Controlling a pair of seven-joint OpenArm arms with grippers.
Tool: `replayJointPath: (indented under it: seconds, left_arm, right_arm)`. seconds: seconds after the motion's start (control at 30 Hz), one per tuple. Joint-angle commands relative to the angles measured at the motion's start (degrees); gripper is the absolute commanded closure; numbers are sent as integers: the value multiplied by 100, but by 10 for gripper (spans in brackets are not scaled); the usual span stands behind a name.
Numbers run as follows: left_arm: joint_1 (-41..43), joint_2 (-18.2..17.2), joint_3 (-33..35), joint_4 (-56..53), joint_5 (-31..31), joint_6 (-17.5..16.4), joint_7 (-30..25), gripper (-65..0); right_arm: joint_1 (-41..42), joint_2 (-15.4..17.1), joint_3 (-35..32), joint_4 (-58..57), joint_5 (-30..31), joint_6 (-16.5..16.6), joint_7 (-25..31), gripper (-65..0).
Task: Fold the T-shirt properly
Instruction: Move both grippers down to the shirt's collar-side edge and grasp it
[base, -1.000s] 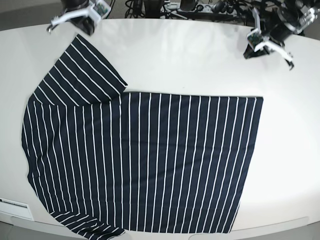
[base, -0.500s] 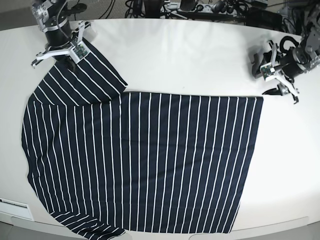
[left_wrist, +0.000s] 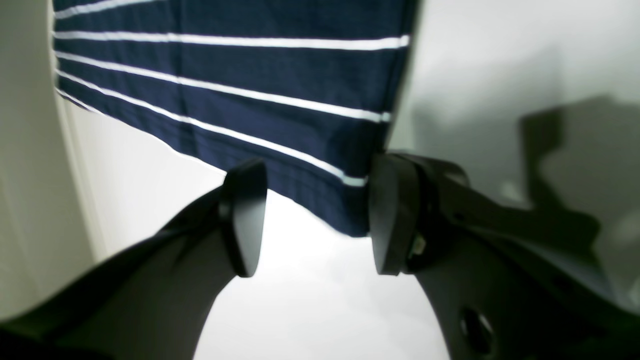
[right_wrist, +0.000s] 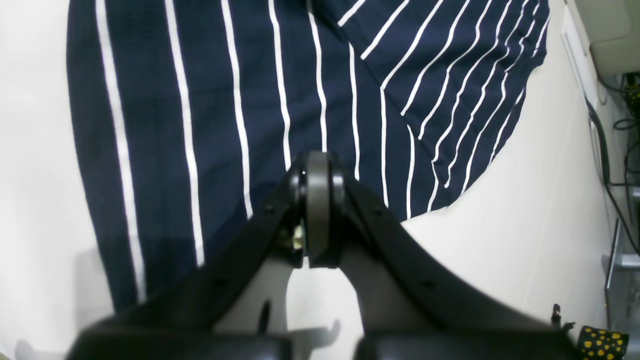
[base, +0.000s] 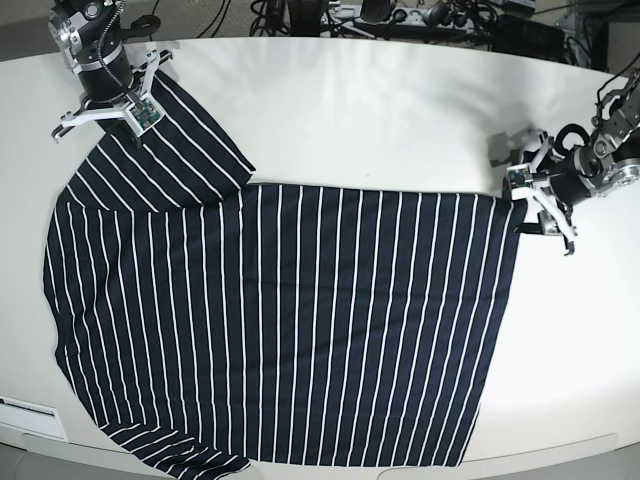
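While the T-shirt (base: 290, 320) lies spread flat across the white bench (base: 380, 110), filling most of the lower half of the base view with its hem edge toward three o'clock and one short sleeve (base: 175, 140) angled up toward ten o'clock, both arms sit at its far edge. The left end effector (base: 532, 205) is low over the bench at the shirt's upper hem corner, at about three o'clock in the base view. In the left wrist view this left end effector (left_wrist: 312, 215) is about half open, its two dark fingers (left_wrist: 245, 215) standing to either side of the striped corner (left_wrist: 350, 210), the right-hand finger just beside or touching the cloth edge; the fabric lies between them, not clamped. The right end effector (base: 108, 112) is at ten o'clock, raised above the outer end of the sleeve. From the right wrist view the right end effector (right_wrist: 317, 210) has its fingers pressed together, with no gap visible, above the navy fabric (right_wrist: 225, 100); whether any cloth is caught between them cannot be told. Cables (base: 330, 15) trail along the far side at twelve o'clock.
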Motion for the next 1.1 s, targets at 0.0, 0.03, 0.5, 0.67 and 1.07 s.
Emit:
replayJointPath:
  seconds: [0.0,0.03,0.5,0.67,1.07]
  left_arm:
    - [-107,-94,245,-136,153,-221,249,-338]
    - [-247,-92,450,-199,192,-223,247,-338]
    - [-1440,170,1554,-437,188,-98,308,-48]
    - [-1447,243,1554,-437,184,-101,363,0]
    - [-1447,240,1554,-437,184,-101,402,0]
  right_arm:
    - [-2,68,37,90,-26,-42,109,0]
    - [-2,68,37,90,-26,-42,109,0]
    - [-2,68,39,90,-28,-42,131,0]
    - [7,70,39,85,-31,-39,205,0]
    - [286,66,37,-592,557,1198,92,-257]
